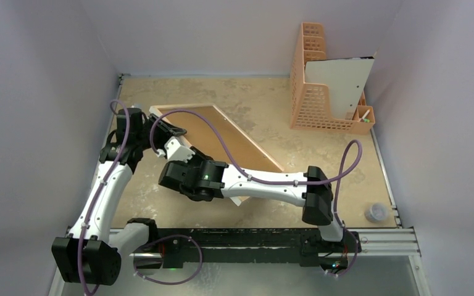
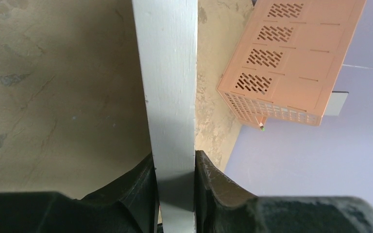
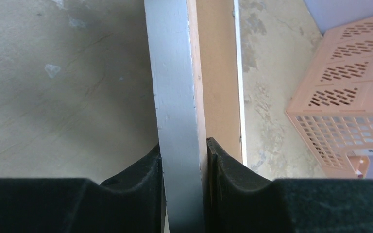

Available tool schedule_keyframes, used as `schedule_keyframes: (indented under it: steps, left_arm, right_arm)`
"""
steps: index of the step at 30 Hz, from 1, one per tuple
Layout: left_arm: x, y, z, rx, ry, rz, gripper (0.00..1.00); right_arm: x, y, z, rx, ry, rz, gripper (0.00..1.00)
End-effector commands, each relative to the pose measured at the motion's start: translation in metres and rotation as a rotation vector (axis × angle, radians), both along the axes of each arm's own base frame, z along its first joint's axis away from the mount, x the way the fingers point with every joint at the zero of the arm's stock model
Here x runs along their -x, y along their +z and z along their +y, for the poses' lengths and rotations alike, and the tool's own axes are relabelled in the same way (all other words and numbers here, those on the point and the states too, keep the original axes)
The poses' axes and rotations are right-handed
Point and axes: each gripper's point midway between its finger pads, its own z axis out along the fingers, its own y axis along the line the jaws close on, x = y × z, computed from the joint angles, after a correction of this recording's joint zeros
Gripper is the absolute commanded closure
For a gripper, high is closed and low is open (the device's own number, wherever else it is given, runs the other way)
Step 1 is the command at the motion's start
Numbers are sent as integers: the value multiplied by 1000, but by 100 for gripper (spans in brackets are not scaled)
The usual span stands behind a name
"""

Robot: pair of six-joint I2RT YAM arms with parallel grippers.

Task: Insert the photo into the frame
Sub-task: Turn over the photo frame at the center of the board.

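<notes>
The frame (image 1: 182, 108) is lifted at a tilt over the left half of the table, with its brown back and light wood rim facing the top camera. My left gripper (image 1: 168, 131) is shut on its white edge (image 2: 172, 97), a pad pressed on each side (image 2: 174, 160). My right gripper (image 1: 180, 152) is shut on the same rim (image 3: 175, 97) a little nearer, both pads touching it (image 3: 183, 148). The brown backing (image 3: 218, 73) shows just beyond the right pad. A white sheet with a dark top edge (image 1: 339, 86), apparently the photo, stands in the orange rack.
An orange mesh rack (image 1: 311, 105) stands at the back right, also visible as the rack (image 2: 291, 58) in the left wrist view and the rack (image 3: 349, 97) in the right wrist view. A small clear round object (image 1: 376, 213) lies near the right front edge. Lilac walls close in three sides.
</notes>
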Motion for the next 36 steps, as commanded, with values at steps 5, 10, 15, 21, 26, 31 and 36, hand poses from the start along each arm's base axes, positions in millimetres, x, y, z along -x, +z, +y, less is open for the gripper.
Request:
schedule_keyframes:
  steps: [5,10,15,21,26,31,36]
  left_arm:
    - [-8,45,1,-2,-2,-161,59]
    - [-14,59,5,-49,-11,-207,23]
    - [-23,89,17,-138,-17,-266,14]
    - [-28,130,63,-371,117,-292,10]
    - [-12,167,95,-489,263,-379,7]
    - [-6,173,97,-509,266,-401,5]
    - [-9,162,87,-490,207,-397,4]
  right_arm:
    - [-10,36,-22,-2,-104,-102,82]
    - [-9,60,-8,-83,-23,-91,84]
    - [-19,88,0,-217,47,-59,85]
    - [-47,114,-8,-408,104,20,92]
    - [-70,141,-24,-566,154,46,92]
    - [-90,148,-35,-663,192,91,92]
    - [-107,152,-45,-761,244,150,92]
